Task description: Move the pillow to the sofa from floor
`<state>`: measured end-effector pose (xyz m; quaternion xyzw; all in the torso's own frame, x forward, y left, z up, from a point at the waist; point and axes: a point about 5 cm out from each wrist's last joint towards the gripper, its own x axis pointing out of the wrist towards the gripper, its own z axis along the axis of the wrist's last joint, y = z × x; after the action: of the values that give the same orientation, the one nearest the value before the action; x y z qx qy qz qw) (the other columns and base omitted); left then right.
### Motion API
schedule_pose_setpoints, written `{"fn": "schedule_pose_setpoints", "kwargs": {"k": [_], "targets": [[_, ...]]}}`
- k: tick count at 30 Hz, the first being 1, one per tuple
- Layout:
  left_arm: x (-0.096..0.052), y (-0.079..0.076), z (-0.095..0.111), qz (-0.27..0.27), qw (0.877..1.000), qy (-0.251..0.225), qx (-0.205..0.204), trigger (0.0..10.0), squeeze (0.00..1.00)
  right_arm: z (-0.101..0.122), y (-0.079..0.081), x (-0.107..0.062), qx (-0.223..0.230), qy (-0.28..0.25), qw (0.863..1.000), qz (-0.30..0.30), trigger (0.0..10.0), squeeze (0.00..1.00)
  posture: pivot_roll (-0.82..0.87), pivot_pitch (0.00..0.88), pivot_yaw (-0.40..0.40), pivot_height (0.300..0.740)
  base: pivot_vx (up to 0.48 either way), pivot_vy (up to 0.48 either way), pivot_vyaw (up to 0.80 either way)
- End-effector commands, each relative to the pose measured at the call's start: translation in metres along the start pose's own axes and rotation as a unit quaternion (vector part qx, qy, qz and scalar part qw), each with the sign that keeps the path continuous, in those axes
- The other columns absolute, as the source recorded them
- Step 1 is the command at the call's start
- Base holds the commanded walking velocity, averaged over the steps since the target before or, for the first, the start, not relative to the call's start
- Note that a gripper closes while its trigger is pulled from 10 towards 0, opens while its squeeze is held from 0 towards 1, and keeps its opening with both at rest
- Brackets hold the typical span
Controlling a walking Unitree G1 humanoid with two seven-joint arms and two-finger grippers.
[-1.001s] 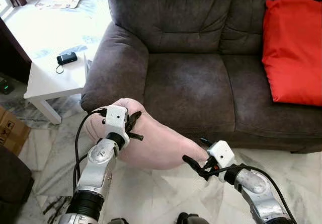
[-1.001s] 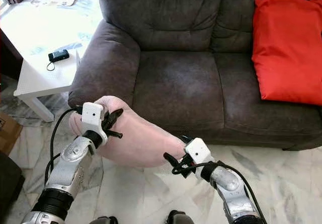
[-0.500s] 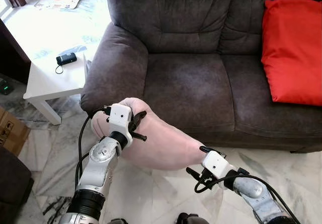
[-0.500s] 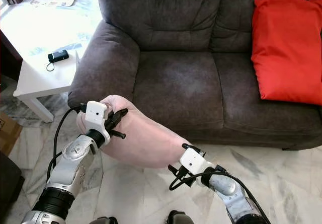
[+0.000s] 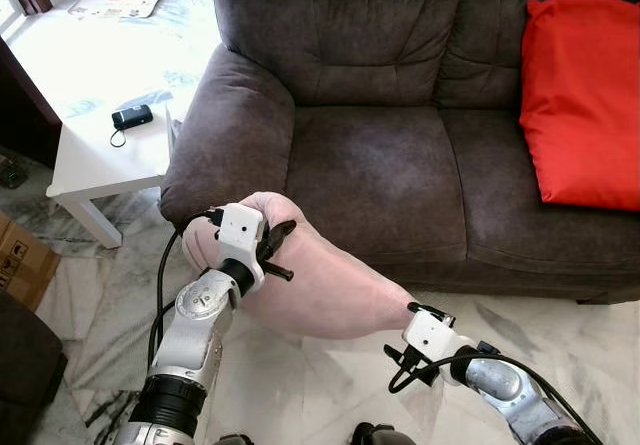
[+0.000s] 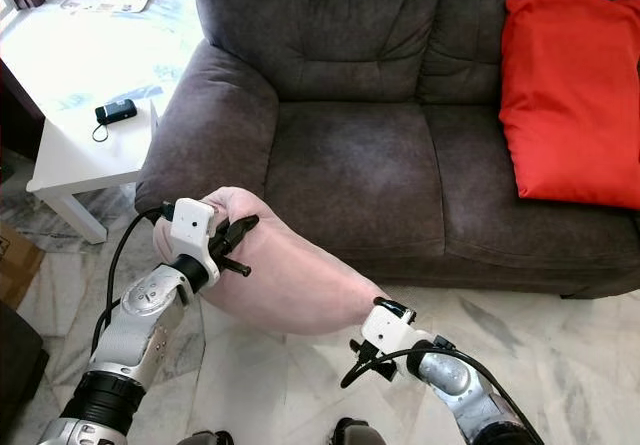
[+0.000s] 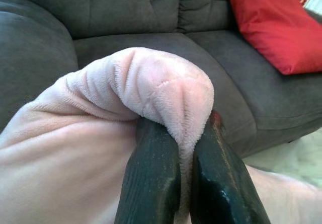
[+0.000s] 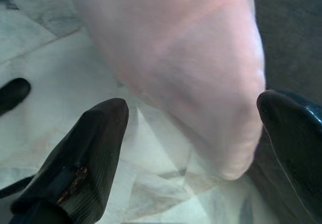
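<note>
– How did the pillow (image 7: 85,133) look?
– Pale pink plush cloth, soft and matt, pinched between 2 matt black fingers (image 7: 151,183).
– And the sofa (image 5: 380,165)?
– Dark suede-like cloth, matt. The floor (image 5: 330,385) was glossy marble; the arms were brushed silver metal.

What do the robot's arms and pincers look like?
Both arms are shiny silver with black joints and looping black cables. Each wrist carries a white boxy block. The left pincer and the right pincer each have two long black fingers with rounded tips.

Head stereo pair downward at sofa (image 5: 380,155) — wrist cameras close along fingers (image 7: 151,178).
</note>
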<state>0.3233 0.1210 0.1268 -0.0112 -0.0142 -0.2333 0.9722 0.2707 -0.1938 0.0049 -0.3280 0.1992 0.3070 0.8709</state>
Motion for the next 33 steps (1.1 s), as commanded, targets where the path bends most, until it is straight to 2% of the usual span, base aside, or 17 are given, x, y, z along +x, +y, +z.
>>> {"fn": "schedule_pose_setpoints", "kwargs": {"k": [1,7,15,17,25,26,27,28,33], "targets": [[0.002,-0.007,0.024,-0.031,0.998,-0.052,0.010,10.0,0.00,-0.009,-0.001,-0.002,-0.002,0.026,1.000,-0.012,10.0,0.00,-0.07,0.161,-0.021,0.740,0.000,0.000,0.00],[0.001,-0.012,0.023,-0.051,0.998,-0.047,0.006,10.0,0.00,-0.013,-0.006,-0.002,-0.005,0.047,0.998,-0.034,10.0,0.00,-0.06,0.160,-0.023,0.740,0.000,0.000,0.00],[0.000,-0.013,0.024,-0.058,0.997,-0.047,0.004,10.0,0.00,-0.023,-0.002,-0.003,-0.003,0.084,0.996,-0.034,10.0,0.00,-0.06,0.156,-0.023,0.740,0.000,0.000,0.00],[0.000,-0.014,0.024,-0.061,0.997,-0.047,0.004,10.0,0.00,-0.030,0.003,-0.004,0.004,0.107,0.994,-0.017,10.0,0.00,-0.06,0.155,-0.023,0.740,0.000,0.000,0.00],[0.001,-0.015,0.026,-0.064,0.997,-0.049,0.003,10.0,0.00,-0.033,0.005,-0.005,0.009,0.111,0.994,-0.019,10.0,0.00,-0.06,0.156,-0.024,0.740,0.000,0.000,0.00],[0.001,-0.015,0.026,-0.064,0.997,-0.049,0.003,10.0,0.00,-0.032,0.005,-0.005,0.012,0.108,0.994,-0.019,8.2,0.00,-0.06,0.157,-0.024,0.740,0.000,0.000,0.00],[0.001,-0.015,0.026,-0.064,0.997,-0.049,0.003,10.0,0.00,-0.032,0.005,-0.005,0.016,0.105,0.994,-0.020,5.6,0.00,-0.06,0.158,-0.024,0.740,0.000,0.000,0.00],[0.001,-0.015,0.026,-0.063,0.997,-0.049,0.002,10.0,0.00,-0.030,0.004,-0.004,0.031,0.096,0.994,-0.027,0.0,0.00,-0.06,0.157,-0.025,0.740,0.000,0.000,0.00],[0.001,-0.015,0.025,-0.063,0.997,-0.048,0.000,10.0,0.00,-0.027,0.002,-0.002,0.046,0.088,0.995,-0.033,0.0,0.00,-0.06,0.160,-0.026,0.740,0.000,0.000,0.00]]}}
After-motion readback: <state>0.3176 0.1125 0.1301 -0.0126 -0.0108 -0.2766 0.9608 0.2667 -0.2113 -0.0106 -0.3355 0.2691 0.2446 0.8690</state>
